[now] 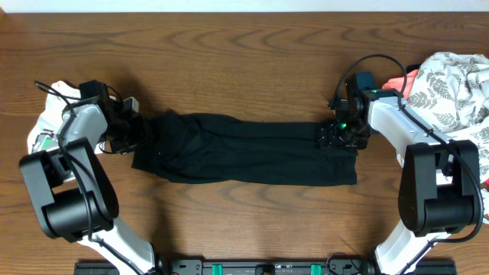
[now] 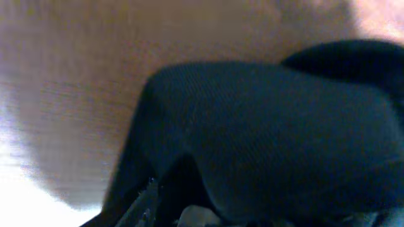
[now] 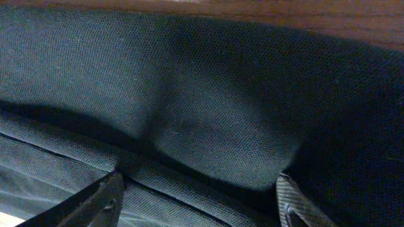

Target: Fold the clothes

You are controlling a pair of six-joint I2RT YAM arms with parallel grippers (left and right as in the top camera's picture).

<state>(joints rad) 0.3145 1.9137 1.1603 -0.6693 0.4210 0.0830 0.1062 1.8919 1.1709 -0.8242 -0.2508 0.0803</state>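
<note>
At far left, left gripper [image 1: 140,130] against end of clothes [image 1: 244,149], jaws lost in blur: cannot tell whether open or closed. Black, stretched long across mid worktop [image 1: 229,46]. At right end, right gripper [image 1: 337,136] spread open on fabric.

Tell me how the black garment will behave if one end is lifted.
Probably floppy: the black garment lies flat with soft wrinkles, so the free part would likely sag and drag. It seems light, a thin knit in the right wrist view. It may slide easily on the smooth wooden table.
</note>
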